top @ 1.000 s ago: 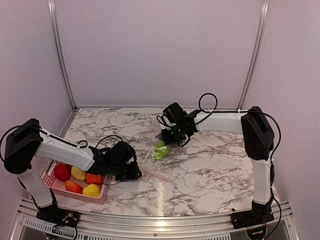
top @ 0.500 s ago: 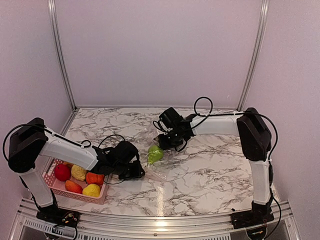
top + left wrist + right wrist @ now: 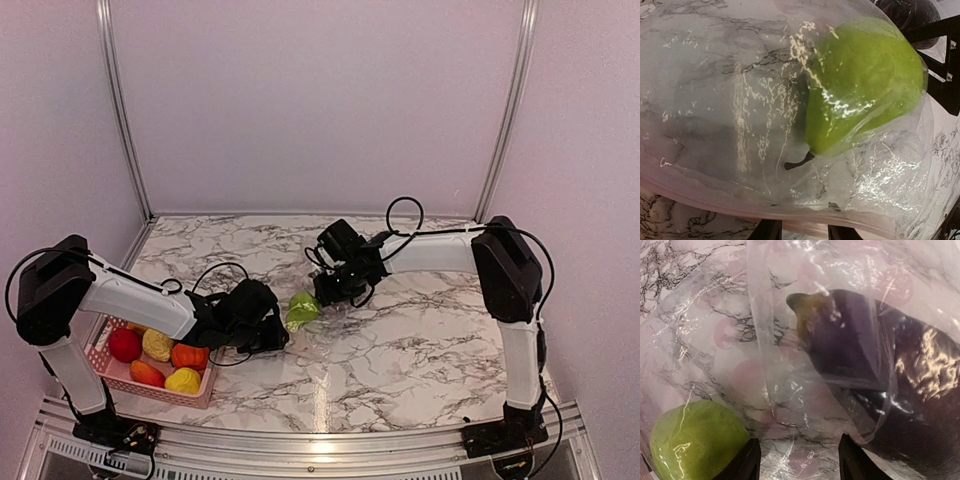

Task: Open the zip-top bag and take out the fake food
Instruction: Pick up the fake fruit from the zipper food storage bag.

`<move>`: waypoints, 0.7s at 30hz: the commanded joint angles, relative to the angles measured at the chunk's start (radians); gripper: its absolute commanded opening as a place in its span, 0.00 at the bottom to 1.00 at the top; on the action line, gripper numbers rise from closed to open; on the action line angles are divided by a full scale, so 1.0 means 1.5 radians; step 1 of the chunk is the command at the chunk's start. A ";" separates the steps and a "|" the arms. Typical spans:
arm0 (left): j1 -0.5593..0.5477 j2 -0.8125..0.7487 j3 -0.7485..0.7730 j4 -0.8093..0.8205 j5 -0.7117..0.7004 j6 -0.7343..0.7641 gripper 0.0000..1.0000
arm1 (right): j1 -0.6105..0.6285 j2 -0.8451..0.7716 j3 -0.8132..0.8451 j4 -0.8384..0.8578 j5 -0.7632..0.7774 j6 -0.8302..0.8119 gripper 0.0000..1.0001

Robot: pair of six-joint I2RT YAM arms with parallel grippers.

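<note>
The clear zip-top bag (image 3: 318,322) lies on the marble between my two grippers. A green pear (image 3: 300,308) shows through it. In the left wrist view the bag (image 3: 740,100) fills the frame, with the pear (image 3: 865,85) inside and the pink zip strip (image 3: 715,180) running just beyond my left gripper (image 3: 805,232), whose jaws stand apart. In the right wrist view my right gripper (image 3: 800,460) is open against the bag (image 3: 730,340), with a dark purple eggplant (image 3: 880,375) and the pear (image 3: 695,440) inside. From above, the left gripper (image 3: 265,335) and right gripper (image 3: 330,287) flank the pear.
A pink mesh basket (image 3: 160,392) sits at the near left and holds a red apple (image 3: 124,344), a yellow lemon (image 3: 183,380) and orange pieces (image 3: 188,356). Metal frame posts and pale walls enclose the table.
My right gripper has moved left and nearer, and the bag and pear have shifted left with it. My left gripper has edged up toward the bag's zip edge.
</note>
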 commanded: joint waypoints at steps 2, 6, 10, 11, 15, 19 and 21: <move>-0.003 0.002 -0.008 0.036 -0.063 0.034 0.34 | 0.011 0.000 0.009 -0.014 -0.003 -0.021 0.56; -0.003 0.004 -0.017 0.067 -0.077 0.047 0.35 | 0.011 -0.003 0.012 -0.023 -0.002 -0.034 0.58; -0.004 0.012 -0.012 0.072 -0.091 0.068 0.39 | 0.011 0.001 0.014 -0.028 -0.003 -0.044 0.63; -0.003 0.015 -0.008 0.070 -0.093 0.074 0.39 | 0.011 0.004 0.016 -0.030 -0.006 -0.046 0.64; -0.004 0.020 0.001 0.073 -0.100 0.100 0.39 | 0.011 0.014 0.024 -0.037 -0.013 -0.056 0.68; -0.003 0.032 0.003 0.084 -0.096 0.135 0.45 | 0.011 0.018 0.031 -0.040 -0.013 -0.062 0.71; -0.003 0.039 0.009 0.089 -0.093 0.150 0.48 | 0.011 0.016 0.036 -0.041 -0.013 -0.063 0.73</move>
